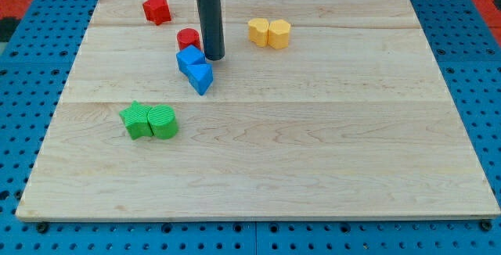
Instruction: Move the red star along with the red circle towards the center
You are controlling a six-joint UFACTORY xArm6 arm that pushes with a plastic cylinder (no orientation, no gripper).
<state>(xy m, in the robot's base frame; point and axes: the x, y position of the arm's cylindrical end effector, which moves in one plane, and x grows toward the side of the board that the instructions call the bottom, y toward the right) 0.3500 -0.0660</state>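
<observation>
A pale wooden board [313, 169] lay on a blue perforated base [470, 20], with a strip of red showing at the frame's upper corners. No brand, label or writing was readable anywhere.

Count of blocks: eight, in four colours, two of each.
- Red: the red star [156, 8] sat in the upper left of the frame, near the board's top edge. The red circle [188, 39] lay below and to the right of it, apart from the star.
- Blue: two blue blocks [194, 67] touched each other just below the red circle; the upper one met the circle's lower edge. The upper one was a cube, the lower one a triangle.
- Yellow: two yellow blocks [269, 33] sat side by side, touching, upper centre-right.
- Green: two green blocks [149, 120] sat side by side, touching, left of centre.

The arm carried no gripper, only a dark rod. My tip [214, 56] rested on the board just right of the red circle and the upper blue block, well left of the yellow pair.
</observation>
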